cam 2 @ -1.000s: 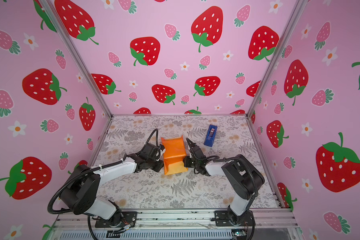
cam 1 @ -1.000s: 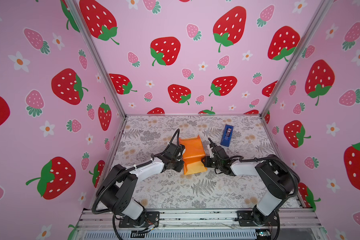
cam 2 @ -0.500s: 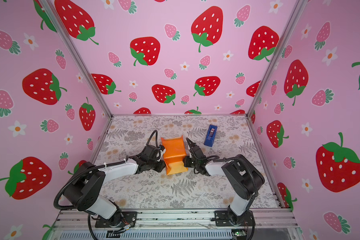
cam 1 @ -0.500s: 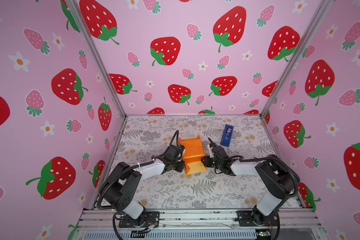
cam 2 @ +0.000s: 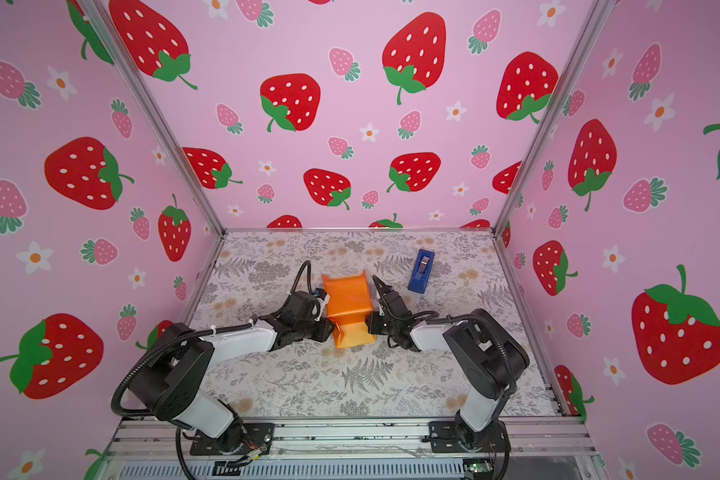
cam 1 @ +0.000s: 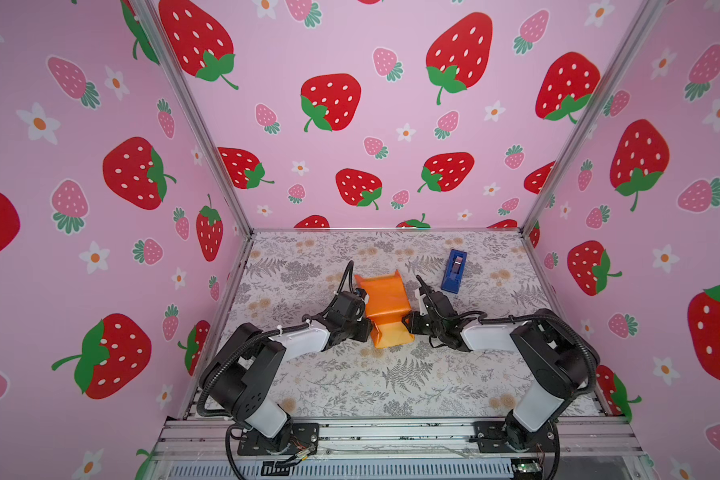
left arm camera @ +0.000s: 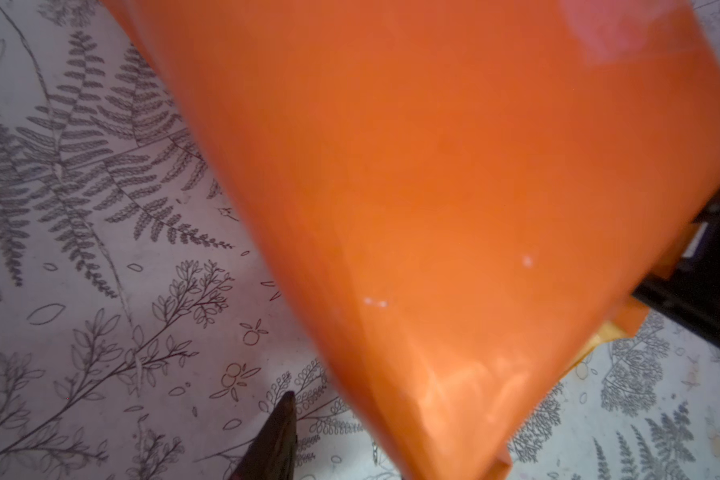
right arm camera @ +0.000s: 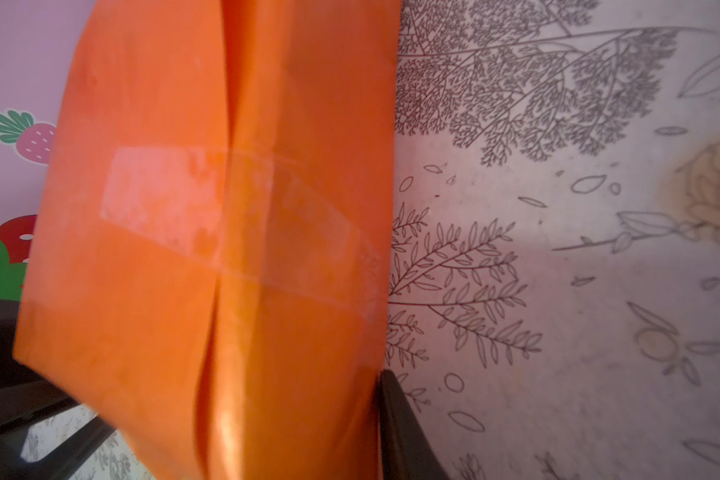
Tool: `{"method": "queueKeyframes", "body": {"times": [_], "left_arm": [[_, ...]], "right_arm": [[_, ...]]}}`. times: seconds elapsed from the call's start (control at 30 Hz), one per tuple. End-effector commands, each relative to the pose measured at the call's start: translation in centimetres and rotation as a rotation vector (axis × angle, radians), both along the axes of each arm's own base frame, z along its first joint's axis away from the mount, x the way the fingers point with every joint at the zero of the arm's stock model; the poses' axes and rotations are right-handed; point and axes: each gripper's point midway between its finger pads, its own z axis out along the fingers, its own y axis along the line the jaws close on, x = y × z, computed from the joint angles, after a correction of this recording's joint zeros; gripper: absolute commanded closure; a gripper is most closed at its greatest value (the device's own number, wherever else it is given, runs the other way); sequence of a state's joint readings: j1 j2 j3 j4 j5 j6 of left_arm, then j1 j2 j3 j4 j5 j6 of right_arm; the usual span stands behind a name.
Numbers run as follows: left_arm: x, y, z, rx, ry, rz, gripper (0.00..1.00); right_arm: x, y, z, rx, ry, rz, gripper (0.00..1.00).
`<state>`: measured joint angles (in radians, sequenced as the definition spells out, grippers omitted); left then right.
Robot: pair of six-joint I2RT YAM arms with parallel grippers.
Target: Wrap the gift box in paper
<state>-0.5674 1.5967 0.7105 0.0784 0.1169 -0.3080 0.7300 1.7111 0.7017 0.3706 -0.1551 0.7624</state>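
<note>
Top views both show left gripper (cam 1: 366, 326) and right gripper (cam 1: 408, 323) flanking the paper (cam 1: 387, 307) on the tabletop (cam 1: 391, 386), likely bracing its folds; the left is partly open; we cannot tell the right one's opening. We judge the gift box hidden inside. Tape dispenser (cam 1: 454, 271) lies beyond.

On my fern-print table (cam 1: 391, 386): the orange paper bundle (cam 1: 387, 309) at the middle, the blue tape dispenser (cam 1: 454, 271) lying near it, apart.

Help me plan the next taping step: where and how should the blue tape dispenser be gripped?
Grip the blue tape dispenser across its two long sides, near the middle, coming straight down from above. It lies flat on the table, narrow and long, with bare table on both flanks, so the jaws should fit its width. The right gripper is nearer.
</note>
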Motion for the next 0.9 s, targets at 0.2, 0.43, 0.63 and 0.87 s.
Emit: {"method": "queueKeyframes", "body": {"times": [0.2, 0.43, 0.63, 0.87], "left_arm": [[0.2, -0.1, 0.1, -0.044, 0.006, 0.061, 0.56], [0.5, -0.3, 0.3, -0.07, 0.012, 0.085, 0.56], [0.7, -0.1, 0.1, -0.072, 0.028, 0.11, 0.55], [0.9, -0.1, -0.1, -0.087, 0.048, 0.137, 0.56]], "right_arm": [[-0.8, -1.0, 2.9, 0.03, -0.009, -0.018, 0.65], [-2.9, -1.4, 4.5, 0.064, -0.009, -0.018, 0.64], [-5.1, 1.2, 6.2, 0.138, -0.038, 0.055, 0.64], [-6.4, 5.5, 5.0, 0.178, -0.015, 0.176, 0.61]]}}
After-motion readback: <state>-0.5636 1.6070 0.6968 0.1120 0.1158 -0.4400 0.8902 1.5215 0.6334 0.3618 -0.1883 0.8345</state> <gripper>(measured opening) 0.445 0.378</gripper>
